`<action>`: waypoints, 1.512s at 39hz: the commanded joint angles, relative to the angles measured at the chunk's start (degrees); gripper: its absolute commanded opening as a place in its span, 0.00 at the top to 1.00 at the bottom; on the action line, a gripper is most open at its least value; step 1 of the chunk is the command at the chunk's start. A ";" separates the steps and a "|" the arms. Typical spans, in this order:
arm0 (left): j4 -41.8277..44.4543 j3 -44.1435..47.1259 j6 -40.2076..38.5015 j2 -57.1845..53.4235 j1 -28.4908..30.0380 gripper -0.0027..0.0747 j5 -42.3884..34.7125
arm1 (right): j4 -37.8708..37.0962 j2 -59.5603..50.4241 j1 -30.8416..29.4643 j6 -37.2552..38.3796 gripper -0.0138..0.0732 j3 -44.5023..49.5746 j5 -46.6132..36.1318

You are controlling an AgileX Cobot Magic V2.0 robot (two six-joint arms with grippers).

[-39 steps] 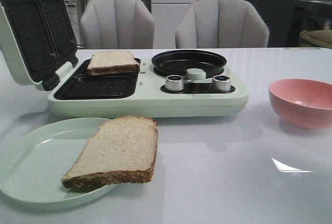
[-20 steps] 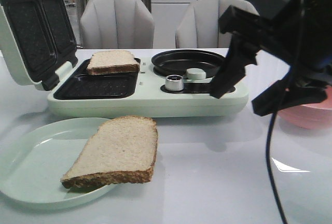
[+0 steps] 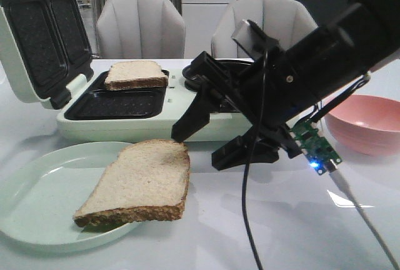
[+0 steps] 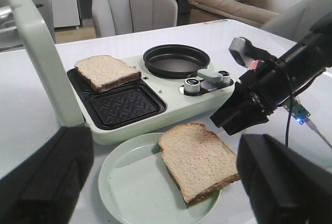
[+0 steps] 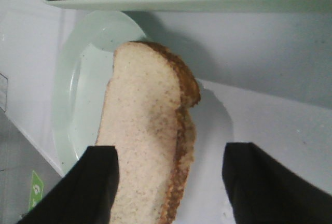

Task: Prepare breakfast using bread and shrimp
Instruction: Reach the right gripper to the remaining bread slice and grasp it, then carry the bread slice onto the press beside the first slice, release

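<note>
Two slices of bread on record: one slice [image 3: 139,182] lies half on the pale green plate [image 3: 37,201] at the lower left of the front view, its crust end hanging over the rim onto the white table [image 3: 281,220]; the other slice [image 3: 135,74] rests on the rear plate of the mint-green sandwich maker [image 3: 181,123] at centre left, lid raised.

Change noted: one second ago no arm was in the front view; half a second ago the right arm appeared at the right edge; now the right gripper [image 3: 212,139] reaches across the centre of the frame, close to the plated slice. Fingers spread apart, nothing between them; the right wrist view shows both pads straddling the slice from above, apart from it.

Judgement: a pick of the plated slice is in preparation, likely for transfer to the sandwich maker.

Left gripper [image 4: 166,182]: jaws wide apart, empty, in the left wrist view only.

Shrimp: not visible in any view; the pink bowl [image 3: 365,123] at the right edge shows no contents from this angle.

Writing: none legible. A green sticker [image 5: 35,195] at the lower left of the right wrist view is too small to read.
</note>
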 commanded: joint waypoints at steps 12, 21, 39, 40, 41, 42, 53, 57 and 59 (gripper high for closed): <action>-0.48 -1.52 -0.67 0.81 -0.02 0.17 -4.22 | 4.81 4.08 0.19 -2.09 0.25 -5.35 4.65; -0.48 -1.52 -0.67 0.81 -0.02 0.17 -4.22 | 7.98 4.32 1.91 -4.45 0.46 -5.35 4.87; -0.48 -1.52 -0.67 0.81 -0.02 0.17 -4.22 | 16.79 0.02 1.91 -13.30 0.59 -6.76 6.08; -0.48 -1.52 -0.67 0.81 -0.02 0.17 -4.22 | 16.79 -0.27 1.91 -13.30 0.59 -7.29 6.38; -0.48 -1.52 -0.67 0.81 -0.02 0.17 -4.22 | 16.79 -0.46 1.91 -13.30 0.59 -8.13 6.82; -0.48 -1.52 -0.67 0.81 -0.02 0.17 -4.22 | 16.79 -0.53 1.91 -13.30 0.59 -8.84 7.35; -0.48 -1.52 -0.67 0.81 -0.02 0.17 -4.22 | 16.70 0.23 1.91 -13.30 0.59 -20.35 5.74; -0.48 -1.52 -0.67 0.81 -0.02 0.17 -4.22 | 16.70 2.27 1.91 -13.30 0.59 -24.52 4.62; -0.48 -1.52 -0.67 0.81 -0.02 0.17 -4.22 | 16.70 3.82 1.91 -13.24 0.59 -26.70 5.02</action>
